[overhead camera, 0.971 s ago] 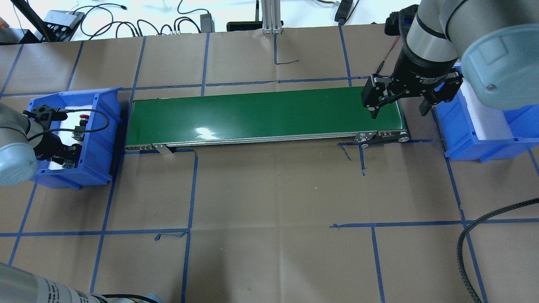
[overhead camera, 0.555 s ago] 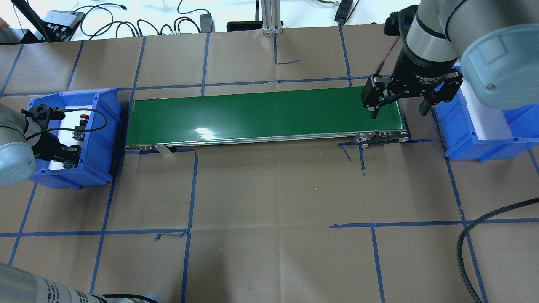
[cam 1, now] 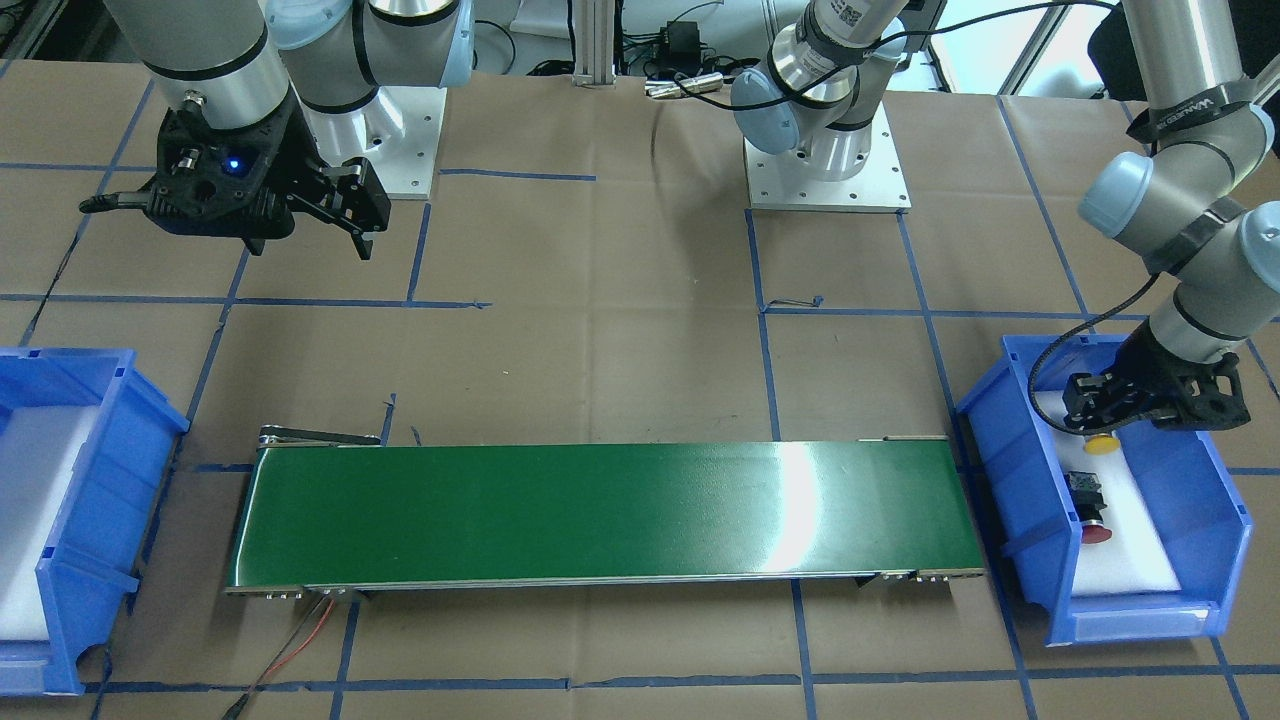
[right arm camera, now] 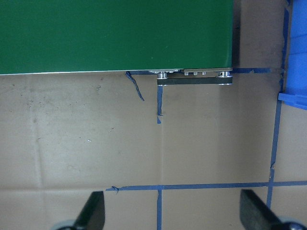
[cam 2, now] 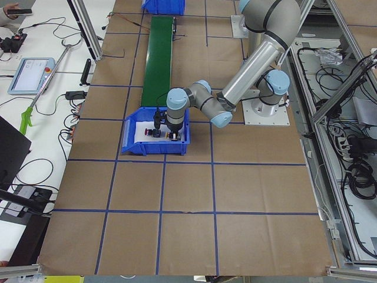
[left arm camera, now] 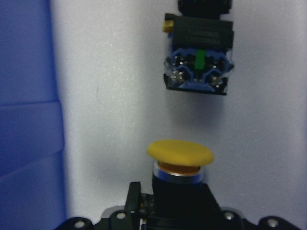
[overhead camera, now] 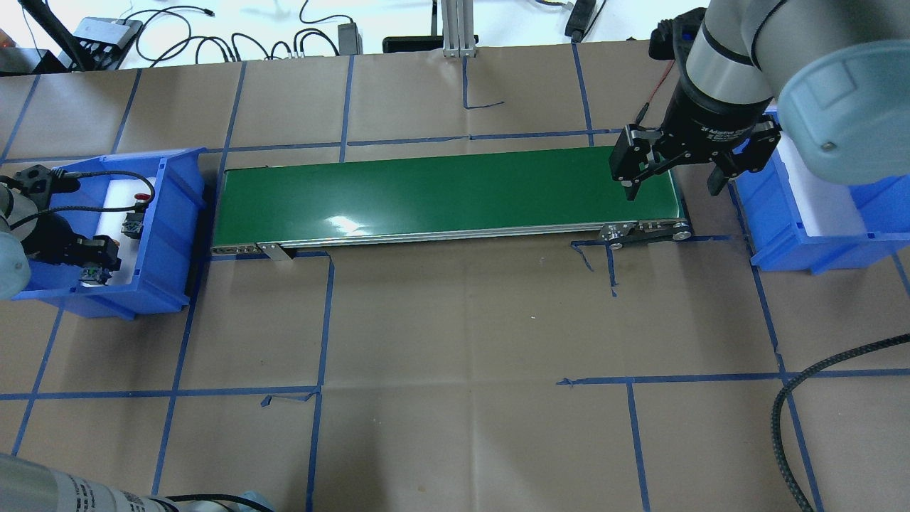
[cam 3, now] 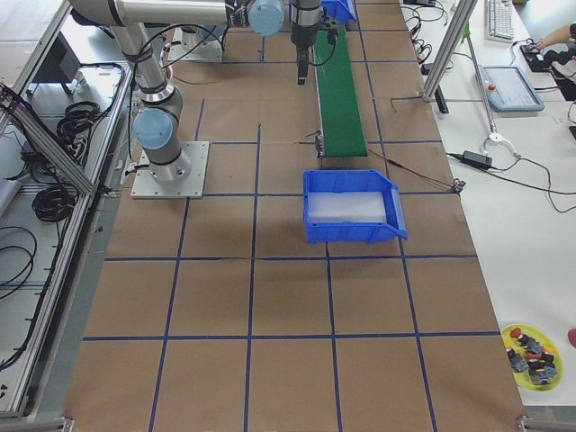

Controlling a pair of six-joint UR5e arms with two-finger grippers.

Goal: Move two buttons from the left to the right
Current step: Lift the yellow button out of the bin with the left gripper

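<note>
We judge this to be the first pick. The left end effector (cam 1: 1092, 412) is down inside the blue bin (overhead camera: 170, 235) off the left end of the belt (overhead camera: 441, 192), and it looks clenched on the black barrel of the yellow button (left arm camera: 180, 152), whose domed cap juts out ahead of the fingers. The red button (cam 1: 1090, 505) lies loose on the same bin's white pad, near the yellow one but not touching it. The right end effector (overhead camera: 673, 186) hangs over the table beside the belt's right end, fingers spread wide with nothing between them, and a second blue bin (overhead camera: 782, 227) waits just past that end. Neither button has crossed yet. The next move probably calls for a straight lift clear of the bin's tall plastic wall, then a short carry onto the belt's left end. The caps are round, smooth hard plastic that could roll on the belt's glossy green surface. The squared rear blocks offer flat faces, so we would set the button down on one of those. Creased brown paper with blue tape lines covers the tabletop (overhead camera: 462, 320) around the belt.
</note>
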